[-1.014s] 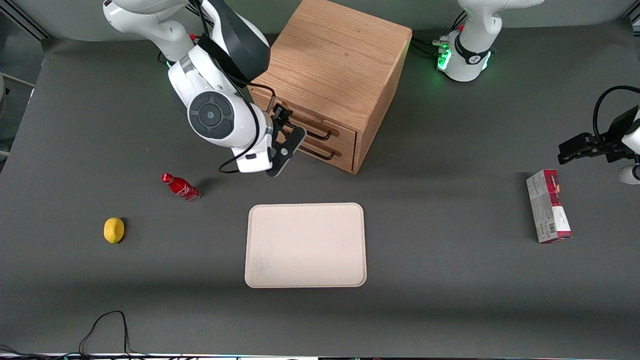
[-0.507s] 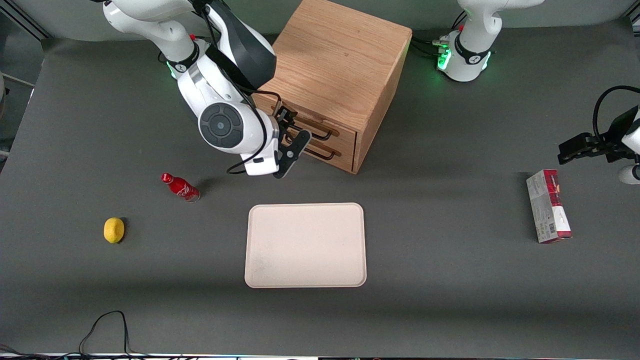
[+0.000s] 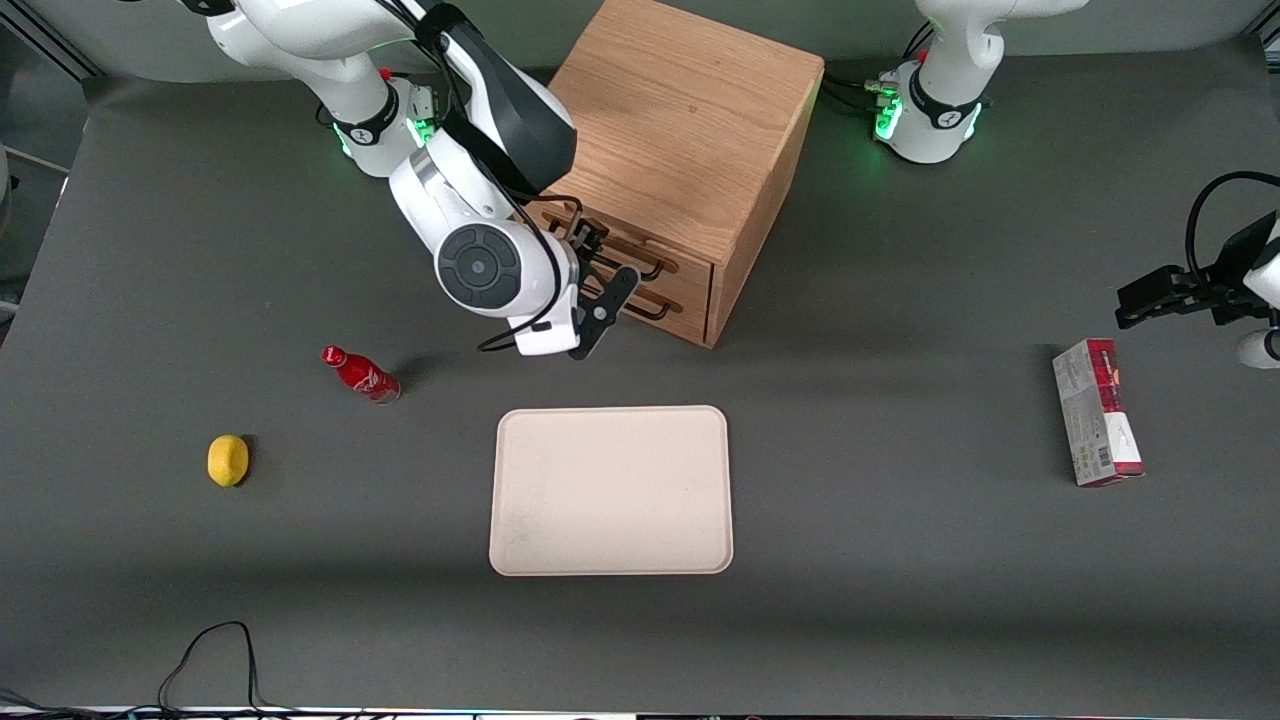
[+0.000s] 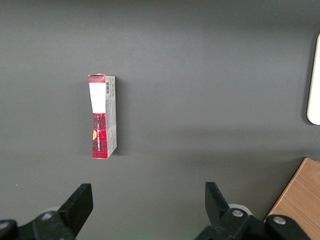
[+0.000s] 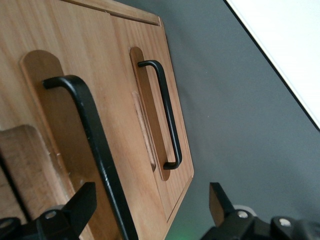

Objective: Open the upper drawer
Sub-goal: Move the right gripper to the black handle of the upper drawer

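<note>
the right arm's pincer (image 3: 600, 300) hangs with fingers spread wide just in front of the oak cabinet (image 3: 680, 130), apparently lining up on the black handle (image 5: 95, 150) of the upper drawer (image 3: 640, 258), which sits shut above its twin lower drawer (image 3: 650, 300). on the dark surface (image 3: 900, 560) lie a cream tray (image 3: 611, 490), a red bottle (image 3: 361, 374) with unreadable white script, a lemon (image 3: 228, 460), and, toward the parked arm's end, a red-and-white carton (image 4: 102, 116) whose print is illegible.

matt oak-grain upper drawer (image 5: 60, 130)

A beige tray (image 3: 611, 490) lies flat on the dark table (image 3: 900, 600), nearer the front camera than the oak cabinet. A red bottle (image 3: 360, 373) and a lemon (image 3: 228, 460) sit toward the working arm's end, well apart from a red-and-white carton (image 3: 1096, 411) toward the parked arm's end
</note>
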